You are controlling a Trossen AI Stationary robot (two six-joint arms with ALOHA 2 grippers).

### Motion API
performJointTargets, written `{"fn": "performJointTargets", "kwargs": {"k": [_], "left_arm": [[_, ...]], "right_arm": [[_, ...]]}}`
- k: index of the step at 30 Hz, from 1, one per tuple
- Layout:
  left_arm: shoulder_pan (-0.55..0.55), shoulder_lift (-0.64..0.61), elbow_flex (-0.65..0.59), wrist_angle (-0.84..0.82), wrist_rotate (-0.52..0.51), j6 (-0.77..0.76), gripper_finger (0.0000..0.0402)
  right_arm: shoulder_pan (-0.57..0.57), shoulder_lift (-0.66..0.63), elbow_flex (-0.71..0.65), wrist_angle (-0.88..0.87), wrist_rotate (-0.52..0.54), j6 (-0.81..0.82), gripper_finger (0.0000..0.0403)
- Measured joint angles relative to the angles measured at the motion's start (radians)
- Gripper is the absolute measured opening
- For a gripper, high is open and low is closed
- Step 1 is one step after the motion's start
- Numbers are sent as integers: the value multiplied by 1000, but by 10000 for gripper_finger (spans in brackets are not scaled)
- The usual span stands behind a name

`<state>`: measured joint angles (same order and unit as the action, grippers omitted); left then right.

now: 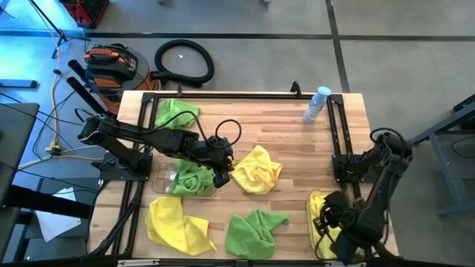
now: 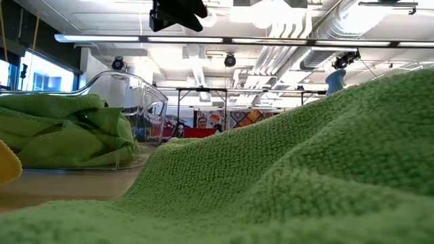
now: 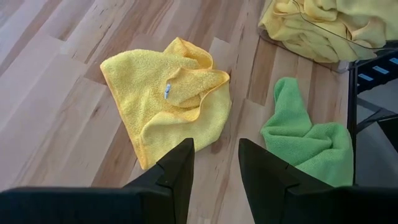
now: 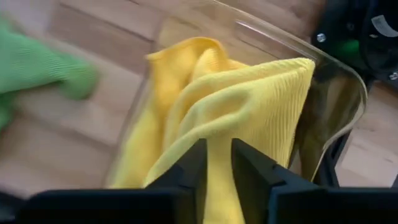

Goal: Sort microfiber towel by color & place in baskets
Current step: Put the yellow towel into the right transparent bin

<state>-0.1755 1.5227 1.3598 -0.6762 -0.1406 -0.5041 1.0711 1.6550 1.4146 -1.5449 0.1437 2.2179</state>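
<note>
My left gripper [image 1: 220, 176] [image 3: 214, 163] is open and hovers over the table between the left clear basket [image 1: 159, 182], which holds green towels [image 1: 191, 178], and a crumpled yellow towel [image 1: 257, 169] [image 3: 168, 93] lying on the wood. My right gripper [image 1: 327, 217] [image 4: 218, 163] is over the right clear basket [image 1: 312, 202] [image 4: 339, 81], closing above a yellow towel [image 4: 249, 99]. Loose on the table lie a green towel [image 1: 178, 113] at the far left, a yellow one [image 1: 177, 226] at the near left and a green one [image 1: 256, 231] [image 3: 311, 134] at the near middle. My right gripper is above a raised fold of the yellow towel [image 4: 219, 146], its two fingers still apart and holding nothing. The towel lies bunched inside the right basket, against its clear wall; how many layers it holds I cannot tell.
A clear water bottle [image 1: 317, 104] stands at the far right of the table. Black metal frames [image 1: 338, 137] run along both sides. In the low view the near green towel [image 2: 305, 169] fills the foreground. Bare wood shows around the middle yellow towel.
</note>
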Motion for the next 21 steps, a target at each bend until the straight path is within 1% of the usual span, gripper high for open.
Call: {"fn": "performJointTargets", "kwargs": {"k": [2,5,7,11,14,16,21], "left_arm": [[0,0,0,0,0,0,113],[0,0,0,0,0,-1,113],[0,0,0,0,0,-1,113],[0,0,0,0,1,-13,113],[0,0,0,0,6,-16,113],[0,0,0,0,6,-16,113],[0,0,0,0,9,-14,113]], "right_arm": [[-11,0,-66,31,-19,4,40],[-24,0,-164,113,-78,-2,8],[-25,0,-226,186,-101,-9,6],[-24,1,-315,311,-103,3,15],[-24,1,-322,318,-104,7,12],[-24,1,-301,286,-105,2,8],[-15,1,-169,141,-137,-4,2]]}}
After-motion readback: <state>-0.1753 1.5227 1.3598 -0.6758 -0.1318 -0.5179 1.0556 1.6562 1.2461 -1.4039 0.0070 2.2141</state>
